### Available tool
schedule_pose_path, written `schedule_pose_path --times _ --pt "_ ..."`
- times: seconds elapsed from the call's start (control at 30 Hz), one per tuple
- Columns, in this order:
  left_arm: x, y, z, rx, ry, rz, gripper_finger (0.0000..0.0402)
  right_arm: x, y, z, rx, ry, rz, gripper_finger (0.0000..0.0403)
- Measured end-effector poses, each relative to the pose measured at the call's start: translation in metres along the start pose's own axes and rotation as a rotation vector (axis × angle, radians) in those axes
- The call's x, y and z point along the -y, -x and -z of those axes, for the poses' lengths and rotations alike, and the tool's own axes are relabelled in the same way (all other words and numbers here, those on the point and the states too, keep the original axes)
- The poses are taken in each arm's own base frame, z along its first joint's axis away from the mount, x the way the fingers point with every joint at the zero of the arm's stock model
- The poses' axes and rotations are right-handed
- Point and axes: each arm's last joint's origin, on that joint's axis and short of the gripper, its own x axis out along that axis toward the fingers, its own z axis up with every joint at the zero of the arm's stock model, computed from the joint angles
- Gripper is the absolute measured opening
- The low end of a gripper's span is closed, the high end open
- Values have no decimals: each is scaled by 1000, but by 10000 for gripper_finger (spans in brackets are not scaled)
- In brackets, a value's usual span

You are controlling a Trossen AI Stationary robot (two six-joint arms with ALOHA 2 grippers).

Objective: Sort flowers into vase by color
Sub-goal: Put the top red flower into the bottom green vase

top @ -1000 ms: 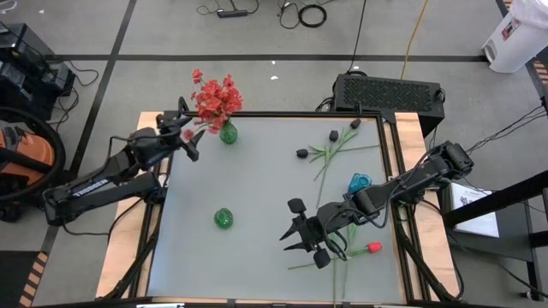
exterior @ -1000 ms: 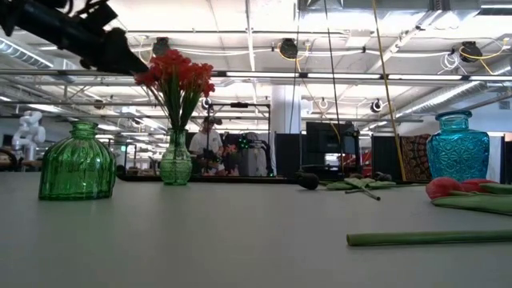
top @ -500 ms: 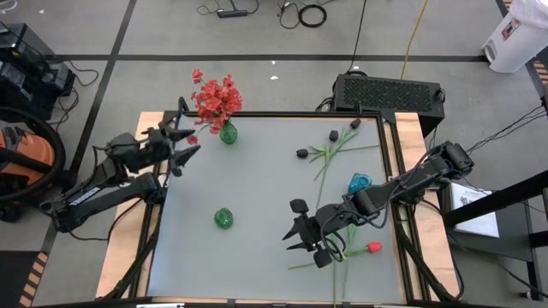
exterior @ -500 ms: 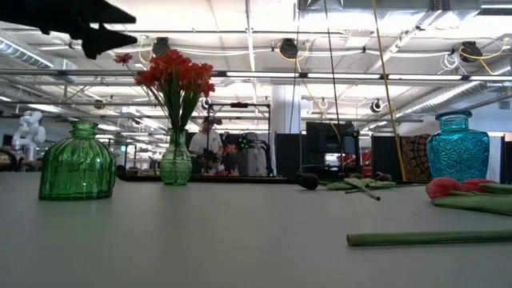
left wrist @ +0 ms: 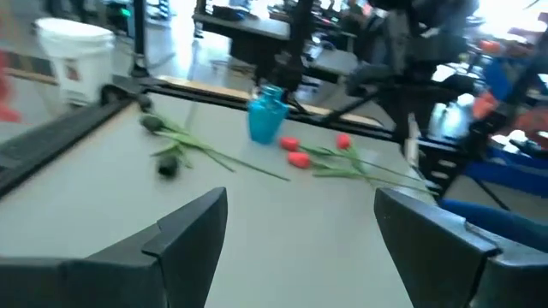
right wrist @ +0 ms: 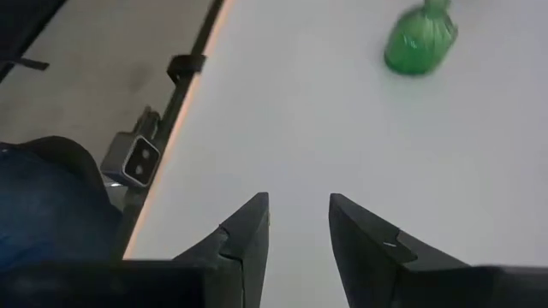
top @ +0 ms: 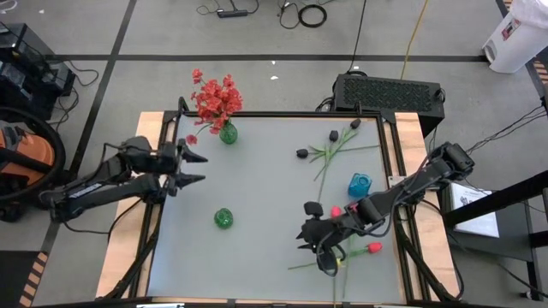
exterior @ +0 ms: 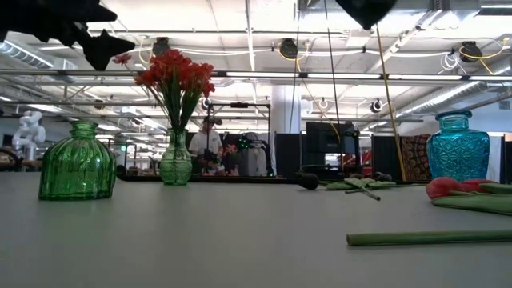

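Done: red sprays (top: 216, 96) stood in vase (top: 228, 133).
Left: tulips (top: 373, 248), black blooms (top: 302, 153) on desk (top: 257, 188).
Left end effector (top: 192, 168): wide, empty.
Right end effector (top: 301, 236): narrow, empty.

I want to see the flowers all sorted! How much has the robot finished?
Done: the red sprays stand in the slim green vase. In hand: nothing; the left gripper is open and empty near that vase, and the right gripper hovers empty above the table. Left: the red tulips and black blooms lie on the table, and the blue vase and round green vase look empty.
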Motion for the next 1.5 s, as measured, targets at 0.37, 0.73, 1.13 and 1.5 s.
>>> schedule_pose_path --times 0.37,0.73,1.13,1.5 --pt "20 -36 -9 59 -91 228 301 -25 6 14 -1 -178 84 116" --pt "16 -83 4 -32 -207 38 301 -33 10 23 51 -452 206 116" --pt "7 -96 13 -102 -333 -163 301 -23 0 56 -182 -887 417 116" --pt "8 -96 7 -40 -394 -161 301 -26 -21 77 -390 -1148 497 116"
